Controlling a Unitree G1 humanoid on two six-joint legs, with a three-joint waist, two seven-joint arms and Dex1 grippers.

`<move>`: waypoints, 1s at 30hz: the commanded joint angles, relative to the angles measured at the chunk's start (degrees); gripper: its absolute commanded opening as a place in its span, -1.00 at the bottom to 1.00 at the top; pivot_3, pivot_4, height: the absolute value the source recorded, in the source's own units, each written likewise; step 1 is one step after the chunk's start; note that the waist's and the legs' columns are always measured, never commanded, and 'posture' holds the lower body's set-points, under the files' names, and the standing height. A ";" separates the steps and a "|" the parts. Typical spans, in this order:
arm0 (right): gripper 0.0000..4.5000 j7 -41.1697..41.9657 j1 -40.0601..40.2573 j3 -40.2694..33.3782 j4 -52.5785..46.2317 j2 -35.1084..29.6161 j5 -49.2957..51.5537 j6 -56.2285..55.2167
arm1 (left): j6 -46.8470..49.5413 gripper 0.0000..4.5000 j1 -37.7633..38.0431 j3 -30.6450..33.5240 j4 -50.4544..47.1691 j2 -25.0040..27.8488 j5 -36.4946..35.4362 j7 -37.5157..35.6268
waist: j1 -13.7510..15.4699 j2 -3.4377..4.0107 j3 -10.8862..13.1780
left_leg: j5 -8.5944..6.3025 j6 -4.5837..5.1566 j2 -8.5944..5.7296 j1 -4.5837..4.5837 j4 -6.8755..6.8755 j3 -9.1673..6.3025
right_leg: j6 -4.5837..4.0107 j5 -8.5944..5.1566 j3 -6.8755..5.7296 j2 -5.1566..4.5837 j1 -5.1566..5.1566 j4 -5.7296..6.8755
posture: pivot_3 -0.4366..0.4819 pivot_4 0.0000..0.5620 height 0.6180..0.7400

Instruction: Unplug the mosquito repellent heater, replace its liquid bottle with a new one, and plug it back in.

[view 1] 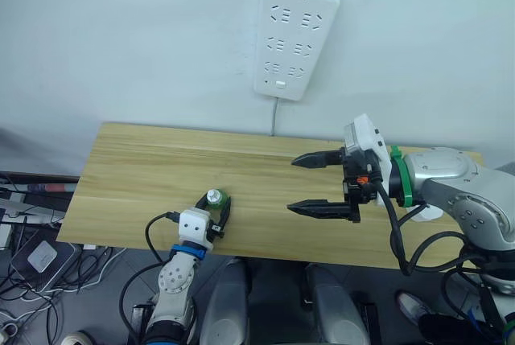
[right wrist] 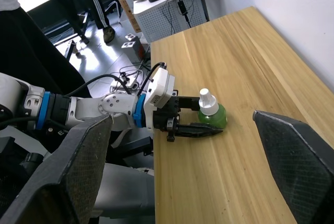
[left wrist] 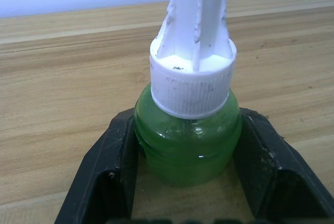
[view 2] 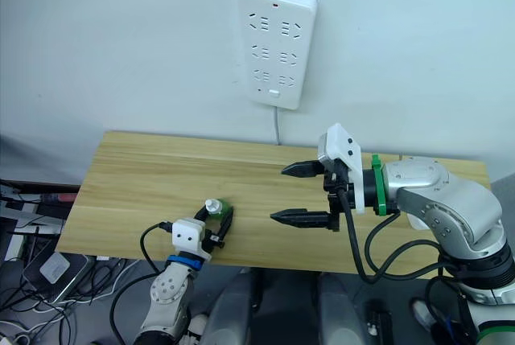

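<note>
No brand, label or writing can be read on anything here. My left pincer (view 1: 220, 210) is clenched on the liquid bottle (left wrist: 188, 140), a green bottle with a ribbed white cap, standing upright on the wooden table (view 1: 145, 176) near its front edge, at about nine o'clock from the table's middle. My left forearm rises from below the table edge. My right pincer (view 1: 310, 185) hangs released at about three o'clock, fingers spread wide and pointing toward the bottle, well apart from it. A white power strip (view 1: 294, 33) hangs on the wall at twelve o'clock.
</note>
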 commanded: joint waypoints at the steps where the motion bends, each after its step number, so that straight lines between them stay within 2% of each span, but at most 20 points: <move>1: 1.00 0.85 1.96 -1.40 -1.97 -1.28 -1.01 -2.39 | 4.78 -0.01 0.95 -1.60 -5.92 2.16 0.92 -1.51 | 0.02 0.00 0.00 | 0.00 0.00 0.00 0.00 0.00 -0.01 | 0.00 0.00 -0.01 0.00 0.00 0.00 | 0.26 0.35 1.00; 4: 1.00 0.73 4.39 -1.97 -2.29 -2.35 -2.18 -3.72 | 14.84 -0.01 -0.67 -5.48 -18.25 5.94 -1.52 -8.94 | 0.36 0.00 0.00 | 0.03 -0.06 0.00 -0.02 -0.01 -0.12 | 0.00 0.00 -0.13 0.00 0.00 0.01 | 0.30 0.31 1.00; 8: 1.00 -0.89 7.45 -1.65 -2.66 -1.70 -4.45 -5.90 | 30.57 -0.01 -7.46 -12.02 -33.15 16.47 -9.67 -27.98 | 0.71 0.02 -0.04 | 0.27 -0.47 -0.02 -0.04 -0.04 -0.27 | -0.01 0.00 -0.24 0.02 0.01 0.08 | 0.31 0.21 1.00; 11: 1.00 -3.51 9.39 -1.29 -3.15 0.34 -6.16 -7.51 | 39.72 -0.01 -15.73 -14.30 -34.90 22.15 -16.15 -40.52 | 0.66 0.04 -0.09 | 0.49 -0.85 0.01 -0.03 -0.07 -0.35 | -0.05 0.05 -0.34 0.11 0.02 0.08 | 0.25 0.14 1.00; 13: 1.00 -5.85 10.47 -0.88 -3.58 1.78 -8.08 -8.72 | 41.93 -0.01 -21.61 -15.94 -31.87 23.65 -17.20 -47.04 | 0.29 0.04 -0.14 | 0.55 -0.96 0.02 -0.04 -0.10 -0.33 | -0.05 0.05 -0.45 0.18 0.02 0.09 | 0.22 0.10 1.00; 16: 1.00 -10.82 11.02 -0.63 -3.69 5.42 -10.23 -9.35 | 39.70 -0.01 -29.44 -17.59 -23.90 22.27 -15.41 -52.73 | -0.12 0.01 -0.29 | 0.57 -0.98 0.00 -0.07 -0.10 -0.30 | -0.05 0.05 -0.68 0.24 0.02 0.07 | 0.13 0.01 1.00; 20: 1.00 -15.94 11.97 0.47 -5.61 9.40 -12.74 -9.82 | 36.68 -0.01 -35.46 -18.08 -15.65 19.10 -14.57 -57.07 | -0.35 -0.03 -0.43 | 0.59 -1.01 0.04 -0.15 -0.09 -0.28 | -0.06 0.05 -1.07 0.23 -0.04 0.08 | 0.04 -0.05 1.00; 30: 1.00 -21.57 13.66 2.23 -7.72 14.57 -14.97 -9.62 | 34.21 -0.01 -39.67 -17.17 -9.56 15.64 -13.77 -61.24 | -1.56 -0.04 -0.74 | 0.65 -1.09 0.00 -0.29 0.06 -0.35 | -0.08 0.06 -1.20 0.15 -0.12 0.17 | -0.03 -0.06 1.00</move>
